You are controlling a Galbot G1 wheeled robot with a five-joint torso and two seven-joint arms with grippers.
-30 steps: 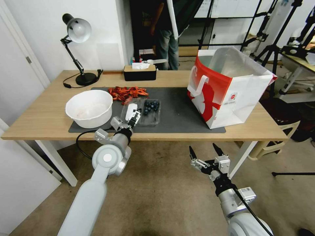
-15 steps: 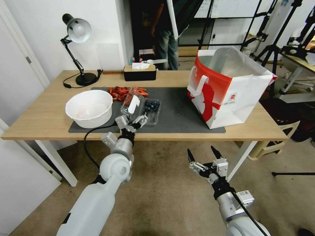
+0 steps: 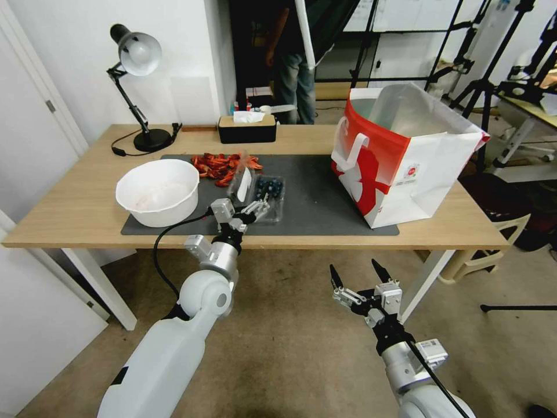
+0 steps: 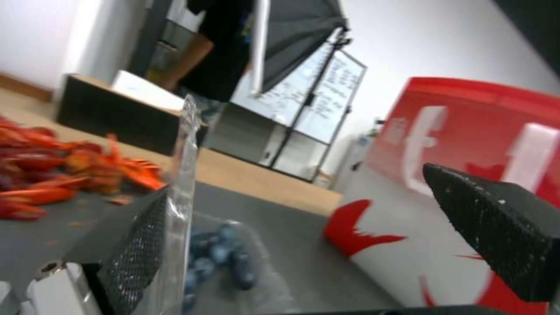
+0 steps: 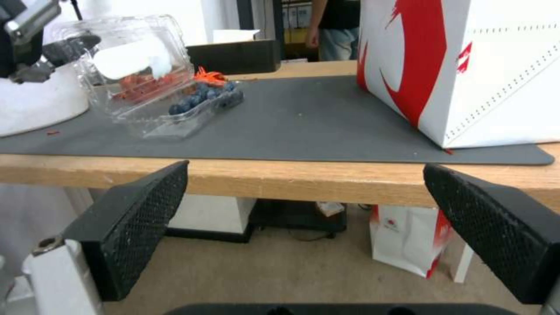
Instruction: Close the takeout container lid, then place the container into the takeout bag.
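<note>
The takeout container (image 3: 268, 197) sits on the grey mat (image 3: 325, 191) near the table's (image 3: 69, 215) front edge, its lid (image 3: 241, 184) standing half up. The left gripper (image 3: 253, 210) is wide open, one finger against the lid, holding nothing. The thin lid could flop back, or a hard push could slide the box and spill blueberries. The takeout bag (image 3: 400, 157) stands at the mat's right end. The right gripper (image 3: 355, 277) waits open in front of the table.

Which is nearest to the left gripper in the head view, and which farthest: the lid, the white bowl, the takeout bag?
1. The lid, just beyond the left gripper.
2. The white bowl, to its left.
3. The takeout bag, far right.
</note>
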